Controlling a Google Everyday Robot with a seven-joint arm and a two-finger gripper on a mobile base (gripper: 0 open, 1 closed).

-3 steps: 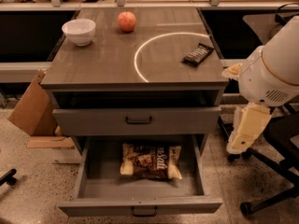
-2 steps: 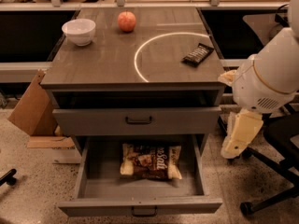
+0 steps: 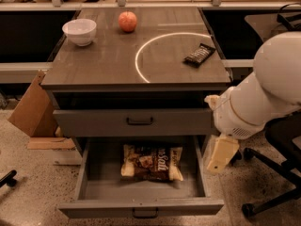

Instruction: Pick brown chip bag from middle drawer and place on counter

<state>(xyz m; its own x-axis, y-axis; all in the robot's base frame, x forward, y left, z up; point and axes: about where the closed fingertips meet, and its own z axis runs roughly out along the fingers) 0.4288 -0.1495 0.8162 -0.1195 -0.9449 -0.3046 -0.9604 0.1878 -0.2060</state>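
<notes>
One gripper, pale, hangs below the white arm off the desk's right edge, just beside the right wall of the open drawer. It is spread.

One bag, brown with cream edges, lies flat mid-floor in that drawer, apart from the gripper.

One upper drawer is closed, under the desk's front edge.

One desk has a grey-brown top with a white arc. On it we list a bowl at the far left corner, an apple by the far edge and a candy bar near the right edge.

Change noted: against a second ago the gripper has come lower and leftward, from level with the upper drawer to beside the open one. Bag, bowl, apple and candy bar lie as they did.

Our reading: the approach is under way and the grasp has not begun. We judge the gripper must next clear the drawer's right wall and descend onto the bag. The upper drawer front and desk edge overhang the drawer's rear, so clipping either is the risk.
</notes>
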